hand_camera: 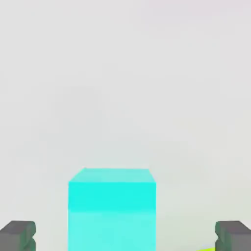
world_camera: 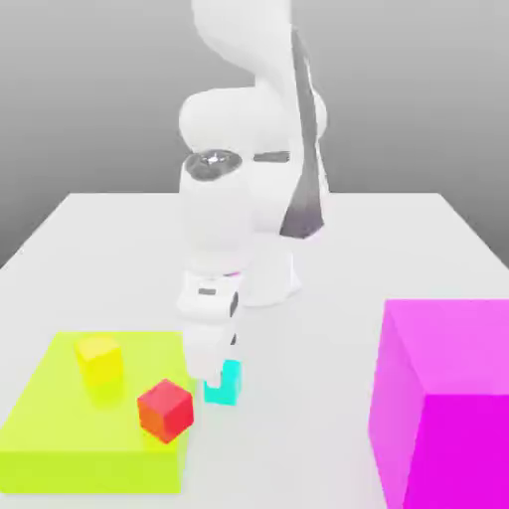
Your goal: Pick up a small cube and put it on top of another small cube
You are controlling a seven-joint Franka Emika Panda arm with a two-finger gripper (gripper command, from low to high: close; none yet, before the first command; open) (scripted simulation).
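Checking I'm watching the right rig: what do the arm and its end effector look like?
The arm is glossy white with rounded, bulbous links, a dark grey panel down one side and a dark cap on one joint. The end effector has a white body with a small dark mark; its fingertips are dark grey and blocky.

The small cube (world_camera: pixel 227 384) is plain cyan, with flat, unmarked faces and sharp edges. In the exterior view it sits low in the frame, a little left of centre, resting flat and upright on the white table, its upper left part covered from sight. In the hand view the same cube (hand_camera: pixel 112 208) fills the lower middle of the frame: a paler top face shows as a thin strip, and below it a brighter front face runs down to the frame's lower edge. It stands square, not tilted, on the pale surface.
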